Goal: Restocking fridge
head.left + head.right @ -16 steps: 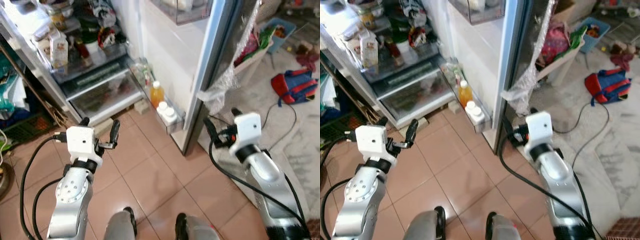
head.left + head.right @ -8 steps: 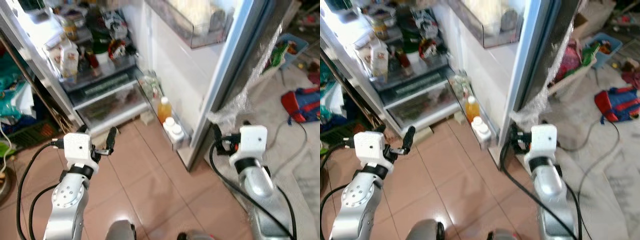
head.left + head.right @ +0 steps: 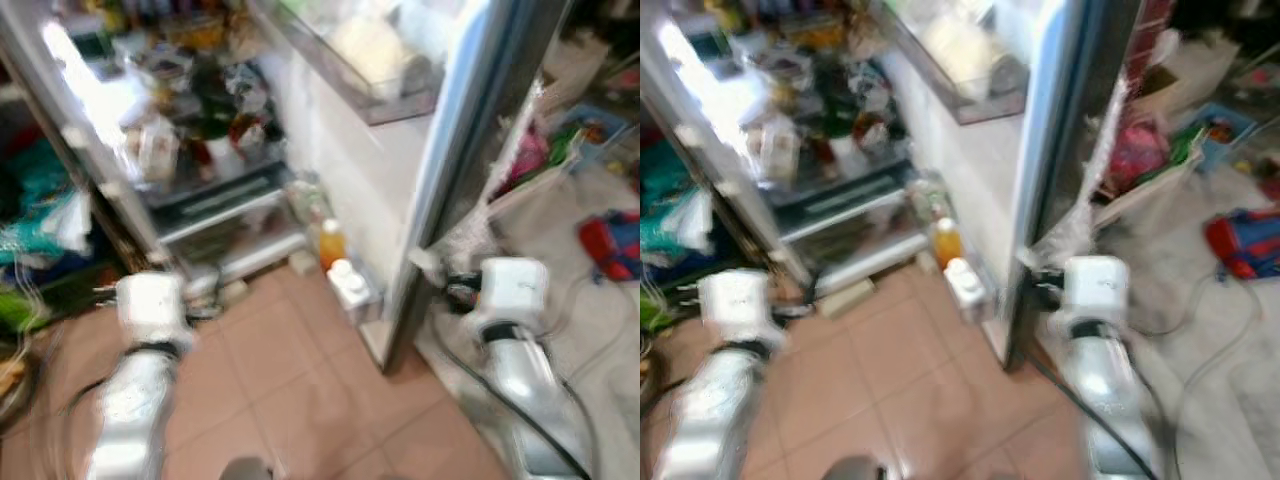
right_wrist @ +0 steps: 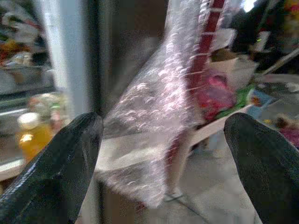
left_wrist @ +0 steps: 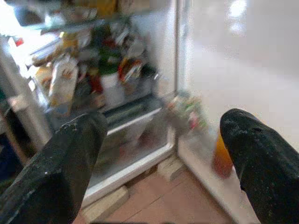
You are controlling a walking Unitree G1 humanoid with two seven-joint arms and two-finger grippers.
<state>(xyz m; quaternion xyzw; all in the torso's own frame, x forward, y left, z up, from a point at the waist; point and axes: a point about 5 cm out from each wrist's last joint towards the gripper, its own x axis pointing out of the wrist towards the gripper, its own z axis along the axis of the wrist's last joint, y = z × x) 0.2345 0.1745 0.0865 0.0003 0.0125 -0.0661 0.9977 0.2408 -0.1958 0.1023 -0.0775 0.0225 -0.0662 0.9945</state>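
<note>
I see a blurred open fridge (image 3: 200,150), its shelves crowded with food, and its door (image 3: 400,170) swung out in front of me. An orange bottle (image 3: 332,243) and two white-capped bottles (image 3: 348,283) sit in the lowest door shelf. My left gripper (image 5: 159,154) is spread wide and empty, low before the fridge drawers. My right gripper (image 4: 163,154) is also spread wide and empty, by the door's outer edge, facing bubble wrap (image 4: 159,116). The floor (image 3: 300,390) is reddish tile.
</note>
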